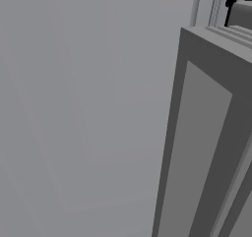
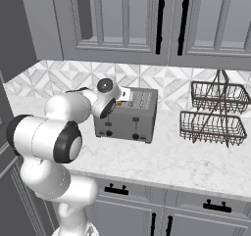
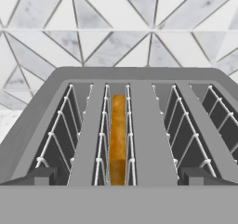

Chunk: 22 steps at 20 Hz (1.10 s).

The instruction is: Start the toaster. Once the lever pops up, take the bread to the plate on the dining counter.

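The right base view shows a white robot arm with dark joints [image 2: 59, 137] rising from the lower left of the frame and reaching towards a boxy grey metal toaster [image 2: 128, 115] at the middle. The toaster stands on a white marble-look worktop [image 2: 196, 166] against a wall of pale triangle-patterned tiles. At the right of the frame stands a two-tier dark wire basket [image 2: 213, 113]. Grey cabinets with black handles [image 2: 160, 22] fill the top.

The claw [image 2: 122, 95] is above the toaster's upper left corner, partly hidden behind the wrist. In the hand view its two small dark fingertips [image 3: 39, 175] rise at the lower left and lower right, spread wide with nothing between them.

That view looks down the length of the toaster's top. The slice of bread [image 3: 118, 139], golden-brown along its upper edge, sits deep in a narrow wired slot just left of centre. The slots either side look empty.

The left base view shows plain grey wall and a grey cabinet side panel [image 1: 206, 147] along the right.

Judged risks: the bread sits low between the wire guides, so a fingertip could snag on the wires or the slot rim. A thin edge offers little to pinch, so the slice might slip or tear. Reaching in before the lever rises would leave it too deep to grasp.
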{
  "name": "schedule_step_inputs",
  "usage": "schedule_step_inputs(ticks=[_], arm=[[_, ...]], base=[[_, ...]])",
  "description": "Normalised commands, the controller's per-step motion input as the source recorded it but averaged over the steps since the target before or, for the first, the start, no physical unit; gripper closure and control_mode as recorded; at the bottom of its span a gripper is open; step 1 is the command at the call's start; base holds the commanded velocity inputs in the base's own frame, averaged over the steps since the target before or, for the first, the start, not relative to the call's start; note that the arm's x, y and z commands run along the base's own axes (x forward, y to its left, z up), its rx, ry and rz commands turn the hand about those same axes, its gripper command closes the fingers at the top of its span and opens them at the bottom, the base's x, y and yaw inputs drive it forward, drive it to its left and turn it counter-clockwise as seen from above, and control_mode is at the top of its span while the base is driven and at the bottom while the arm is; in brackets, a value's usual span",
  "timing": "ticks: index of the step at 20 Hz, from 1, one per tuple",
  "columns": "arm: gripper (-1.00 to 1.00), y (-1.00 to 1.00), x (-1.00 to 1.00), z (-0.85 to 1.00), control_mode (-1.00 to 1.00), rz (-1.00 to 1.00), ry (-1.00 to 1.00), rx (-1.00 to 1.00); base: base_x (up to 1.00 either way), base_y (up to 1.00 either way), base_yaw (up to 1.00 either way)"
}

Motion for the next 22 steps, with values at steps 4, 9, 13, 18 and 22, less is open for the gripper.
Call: schedule_step_inputs(ticks=[4,9,13,18,22], arm=[[-1.00,0.00,0.00,0.00,-1.00,0.00,0.00,0.00],[-1.00,0.00,0.00,0.00,-1.00,0.00,0.00,0.00],[-1.00,0.00,0.00,0.00,-1.00,0.00,0.00,0.00],[-1.00,0.00,0.00,0.00,-1.00,0.00,0.00,0.00],[-1.00,0.00,0.00,0.00,-1.00,0.00,0.00,0.00]], base=[[0.00,0.00,0.00],[0.00,0.00,0.00],[0.00,0.00,0.00],[0.00,0.00,0.00],[0.00,0.00,0.00]])
